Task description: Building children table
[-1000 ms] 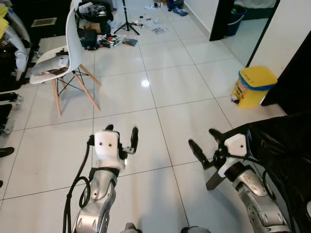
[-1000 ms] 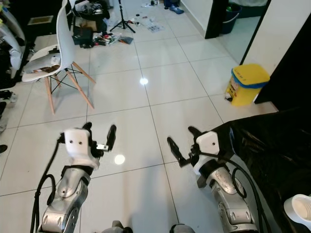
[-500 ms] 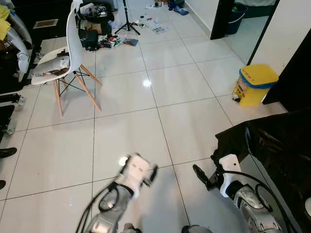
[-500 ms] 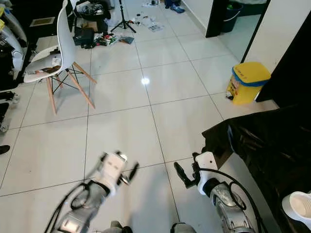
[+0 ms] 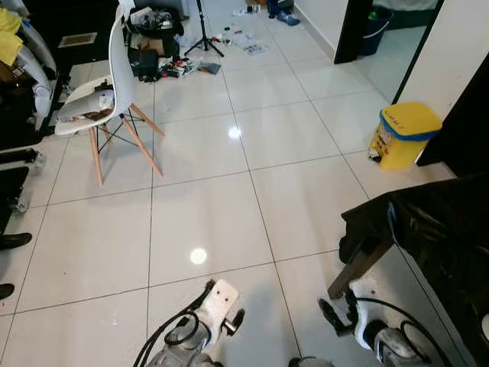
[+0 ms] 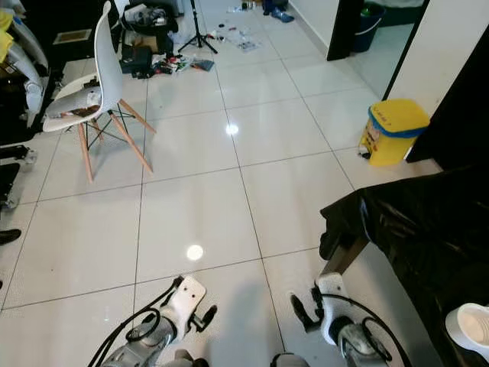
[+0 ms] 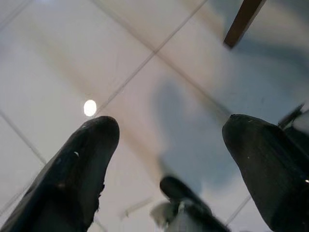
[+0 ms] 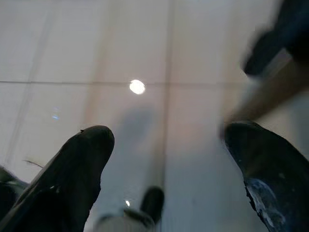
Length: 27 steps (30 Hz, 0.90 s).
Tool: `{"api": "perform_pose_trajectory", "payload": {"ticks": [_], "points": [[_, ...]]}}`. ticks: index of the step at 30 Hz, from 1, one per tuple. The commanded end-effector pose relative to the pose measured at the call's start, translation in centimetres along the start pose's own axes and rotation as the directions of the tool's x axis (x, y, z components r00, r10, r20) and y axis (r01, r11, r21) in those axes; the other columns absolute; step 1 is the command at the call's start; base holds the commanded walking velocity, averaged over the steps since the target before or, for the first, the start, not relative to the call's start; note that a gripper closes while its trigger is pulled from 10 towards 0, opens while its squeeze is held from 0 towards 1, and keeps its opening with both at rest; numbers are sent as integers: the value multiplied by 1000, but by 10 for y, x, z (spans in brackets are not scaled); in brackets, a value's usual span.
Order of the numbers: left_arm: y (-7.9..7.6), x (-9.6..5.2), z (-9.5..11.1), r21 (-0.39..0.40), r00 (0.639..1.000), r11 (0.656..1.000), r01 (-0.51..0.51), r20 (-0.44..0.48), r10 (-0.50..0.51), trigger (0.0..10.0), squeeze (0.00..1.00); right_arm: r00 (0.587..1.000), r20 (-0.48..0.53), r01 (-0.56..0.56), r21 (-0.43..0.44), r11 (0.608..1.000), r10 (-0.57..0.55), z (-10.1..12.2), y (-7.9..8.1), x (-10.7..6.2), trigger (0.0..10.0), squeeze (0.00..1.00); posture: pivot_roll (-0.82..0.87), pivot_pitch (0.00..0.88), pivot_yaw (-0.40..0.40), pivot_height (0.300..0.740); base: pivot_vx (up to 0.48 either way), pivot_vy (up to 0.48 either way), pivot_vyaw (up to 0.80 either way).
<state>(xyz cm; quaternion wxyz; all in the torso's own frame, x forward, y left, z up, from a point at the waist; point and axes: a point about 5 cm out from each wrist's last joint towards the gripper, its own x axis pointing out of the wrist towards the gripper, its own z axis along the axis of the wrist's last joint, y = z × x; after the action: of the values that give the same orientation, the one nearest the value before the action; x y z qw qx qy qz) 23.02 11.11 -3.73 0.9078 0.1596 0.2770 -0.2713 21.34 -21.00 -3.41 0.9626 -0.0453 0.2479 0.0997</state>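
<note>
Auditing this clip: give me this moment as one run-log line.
left gripper: open, empty, low over floor | right gripper: open, empty, low | black-covered table: at right, untouched

white chair (image 5: 114, 84), yellow bin (image 5: 403, 134), tripod (image 5: 203, 30)

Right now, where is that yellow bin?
The yellow bin stands on the tiled floor ahead and to the robot's right, by the dark doorway, beyond the black-covered table.

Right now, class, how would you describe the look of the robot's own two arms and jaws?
Each silver, jointed arm ends in a white wrist block with looping black cables: the left gripper and right gripper have two long, rounded black fingers.
</note>
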Motion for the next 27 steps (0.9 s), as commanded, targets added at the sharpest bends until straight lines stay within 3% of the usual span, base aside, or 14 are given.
{"api": "perform_pose_trajectory", "payload": {"ticks": [1,7,13,21,22,27], "points": [[1,-3,-15,-34,997,998,-55,-48,53,10000,0,999,-40,34,10,999,-34,-11,1,-2,10000,0,-129,98,42,740,0,0,0],[4,-10,-44,-131,977,982,-136,-183,111,10000,0,970,-183,175,61,983,-162,-37,-1,-9,10000,0,-130,97,48,740,0,0,0],[5,-14,-55,-149,963,975,-166,-237,128,10000,0,952,-233,218,71,973,-197,-46,-3,-13,10000,0,-131,97,51,740,0,0,0],[6,-30,-86,-278,903,910,-306,-387,185,10000,0,900,-360,309,133,942,-245,-69,0,-25,10000,0,-143,98,60,740,0,0,0],[2,-35,-95,-297,888,898,-324,-423,180,10000,0,880,-410,320,133,938,-242,-80,5,-31,10000,0,-143,97,62,740,0,0,0],[2,-35,-96,-304,886,896,-324,-429,175,10000,0,866,-439,328,140,934,-238,-86,9,-35,10000,0,-136,97,63,740,0,0,0]]}}
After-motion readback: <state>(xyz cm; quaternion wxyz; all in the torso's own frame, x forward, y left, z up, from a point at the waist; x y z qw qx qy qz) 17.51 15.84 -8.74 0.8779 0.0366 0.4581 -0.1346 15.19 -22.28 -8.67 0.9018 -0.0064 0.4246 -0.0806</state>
